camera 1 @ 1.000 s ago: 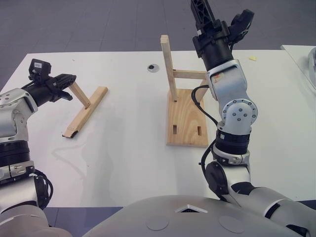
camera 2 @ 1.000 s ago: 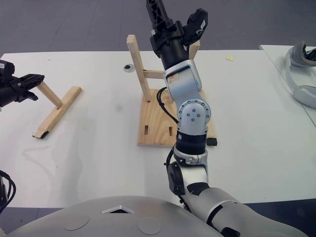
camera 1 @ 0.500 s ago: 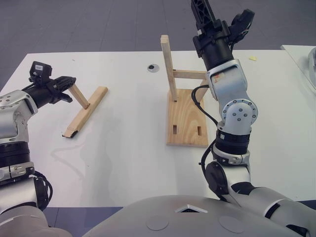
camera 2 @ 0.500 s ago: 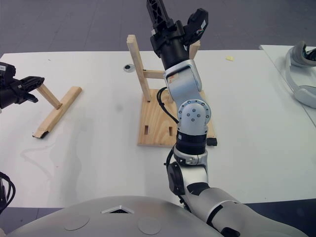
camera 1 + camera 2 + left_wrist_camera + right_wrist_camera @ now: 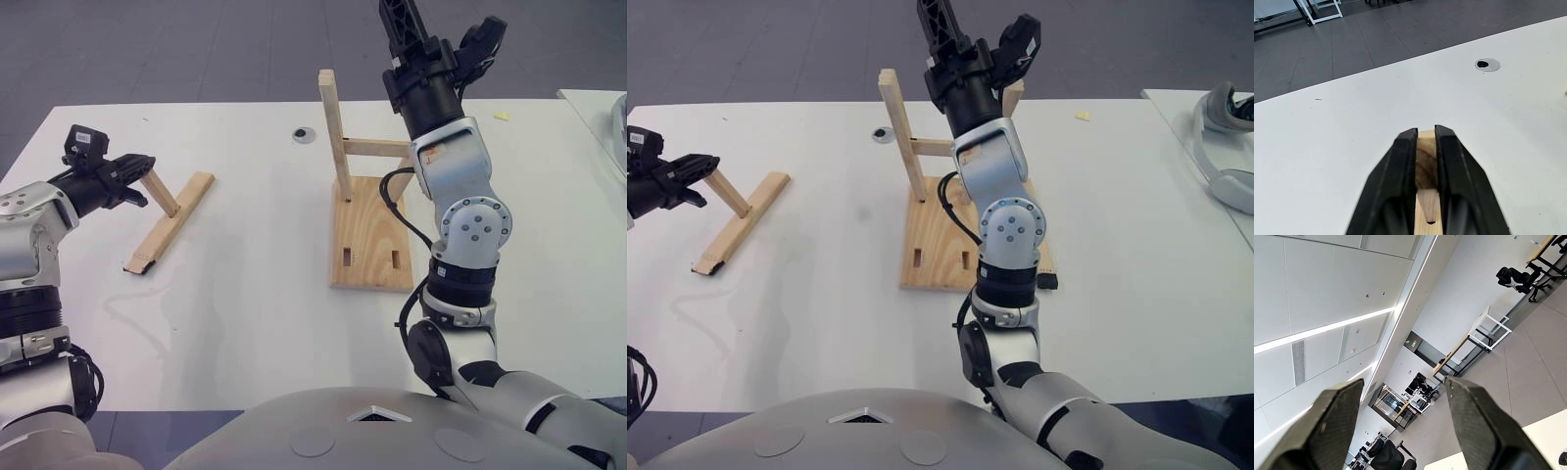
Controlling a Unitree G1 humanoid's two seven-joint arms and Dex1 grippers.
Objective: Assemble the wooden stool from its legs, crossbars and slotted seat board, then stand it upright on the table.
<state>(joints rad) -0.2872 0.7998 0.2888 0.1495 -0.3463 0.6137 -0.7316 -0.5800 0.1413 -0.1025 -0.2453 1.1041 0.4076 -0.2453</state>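
The slotted seat board (image 5: 370, 240) lies flat at mid table. An upright leg (image 5: 331, 122) stands in its far end, joined by a crossbar (image 5: 374, 148) to a second leg (image 5: 1013, 96) half hidden behind my right arm. My right gripper (image 5: 443, 29) is held high above this, open and empty, its fingers (image 5: 1339, 431) spread wide. At the left, another leg (image 5: 168, 223) lies on the table with a short crossbar (image 5: 159, 190) rising from it. My left gripper (image 5: 143, 170) is shut on that crossbar's top end (image 5: 1425, 169).
A round cable grommet (image 5: 305, 134) sits in the table behind the seat board. A small yellow scrap (image 5: 502, 116) lies far right. On the neighbouring table at the right lies a white and grey device (image 5: 1227, 147). Bare tabletop lies between the two wooden parts and along the front.
My left gripper has edged slightly to the right and nearer, still clamped on the crossbar. The lying leg has barely shifted. My right arm has stayed put.
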